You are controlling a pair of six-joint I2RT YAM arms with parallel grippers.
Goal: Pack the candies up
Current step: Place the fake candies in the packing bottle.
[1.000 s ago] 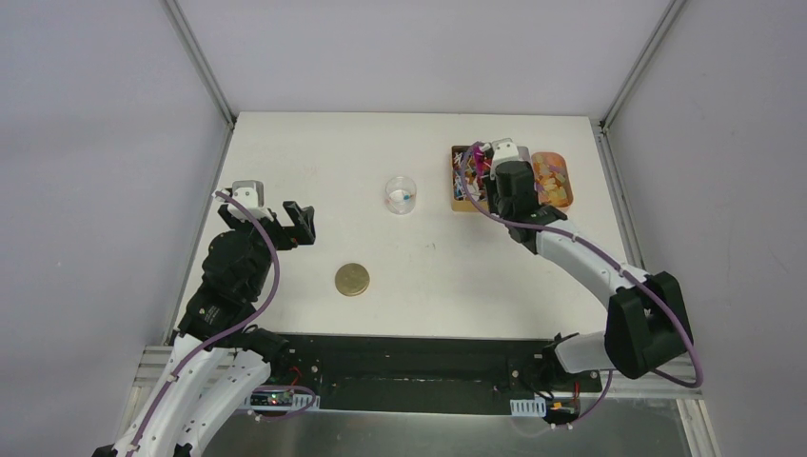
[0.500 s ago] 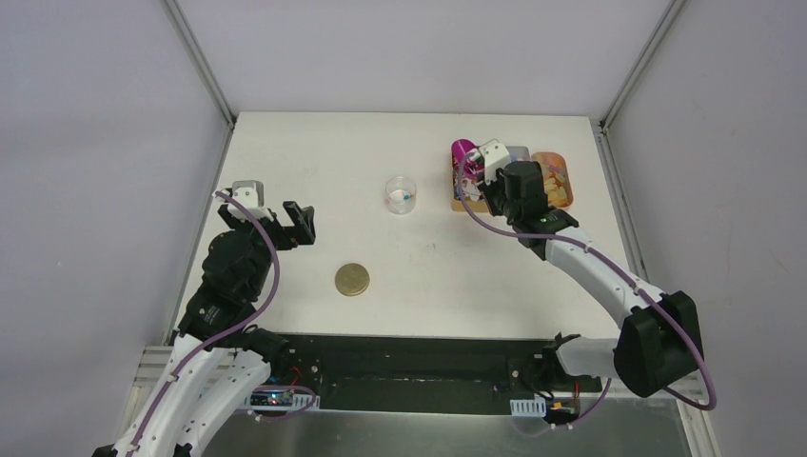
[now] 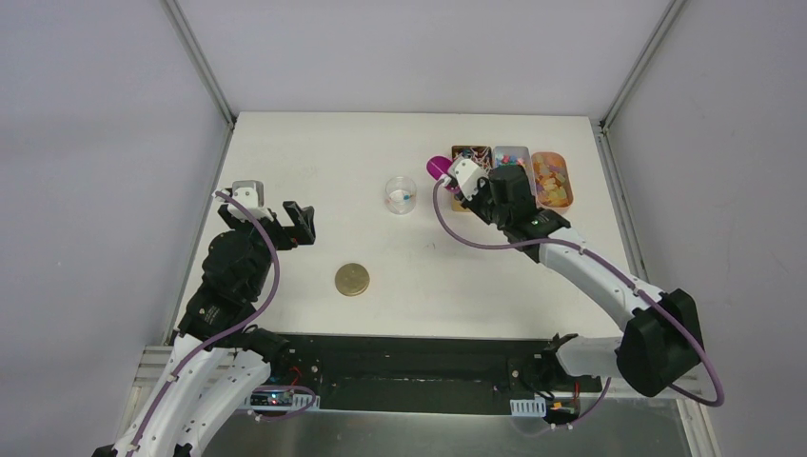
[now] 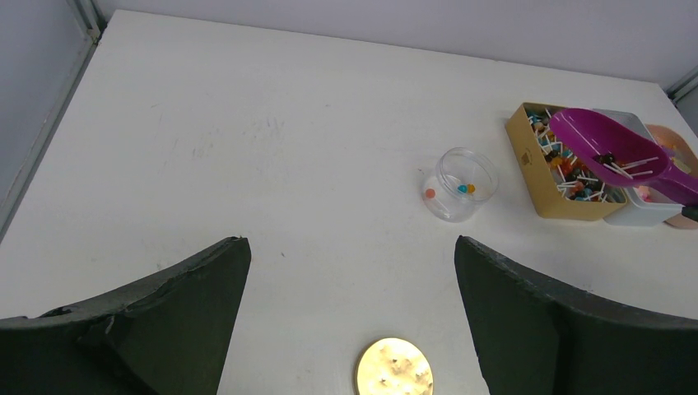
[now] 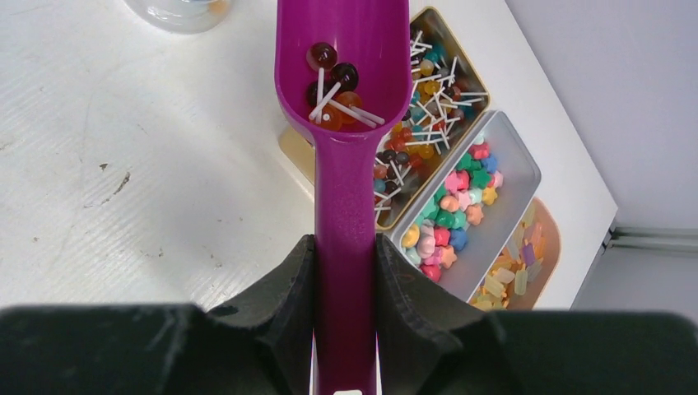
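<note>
White tabletop (image 3: 324, 162), grey walls. Right gripper (image 5: 344, 262) clamped on magenta scoop (image 5: 344, 181) handle. Few lollipop candies (image 5: 333, 86) loose in bowl, between gold tray (image 4: 535, 173) and clear jar (image 4: 461, 183). Light, roll easily, sticks snag: keep scoop level. Left gripper (image 4: 350, 247) wide, holds nothing.

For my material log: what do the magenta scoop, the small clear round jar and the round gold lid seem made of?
Magenta scoop: likely plastic, smooth and glossy, uniform colour. Clear round jar: transparent plastic or glass, unclear which; candies show through its wall. Round gold lid: probably metal, given its bright sheen.
</note>
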